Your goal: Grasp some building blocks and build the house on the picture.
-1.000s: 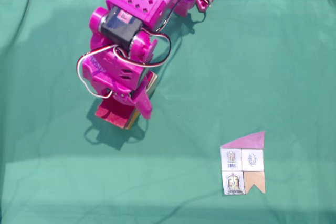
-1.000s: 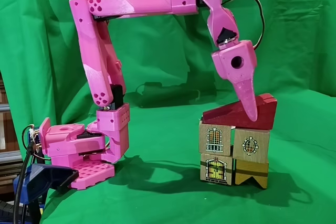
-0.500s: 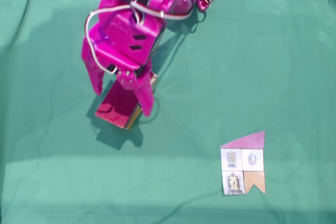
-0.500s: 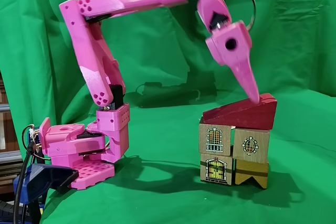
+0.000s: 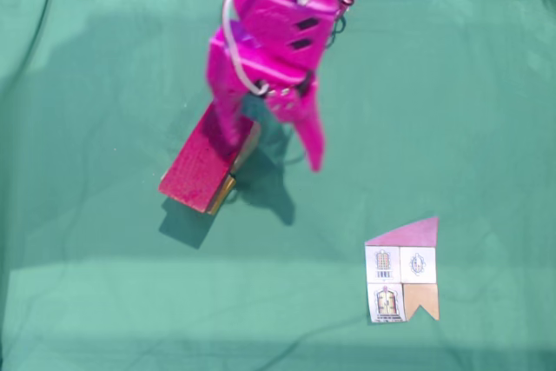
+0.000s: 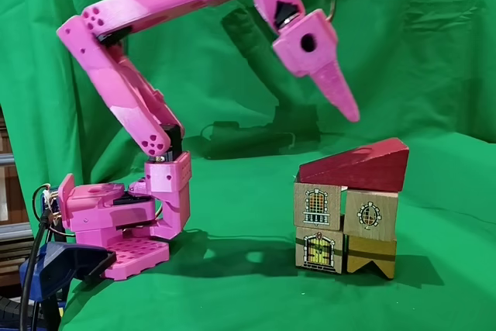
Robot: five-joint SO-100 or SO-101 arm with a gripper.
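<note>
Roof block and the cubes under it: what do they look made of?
The roof block looks like wood painted dark red with a matte finish. The cubes look like plain tan wood with printed windows and a door on their faces. The grain is too fine to confirm, so both are probable only.

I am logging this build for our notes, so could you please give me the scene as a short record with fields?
surface: green cloth
house: stacked two blocks wide and two high, four printed wooden blocks under the roof
roof: dark red wedge block, resting on top, sloped
picture: small card flat on the cloth, showing a house with a pink roof
gripper: pink gripper, open, empty, raised clear of the roof
arm base: left of the house in the side fixed view
task state: house looks complete
</note>
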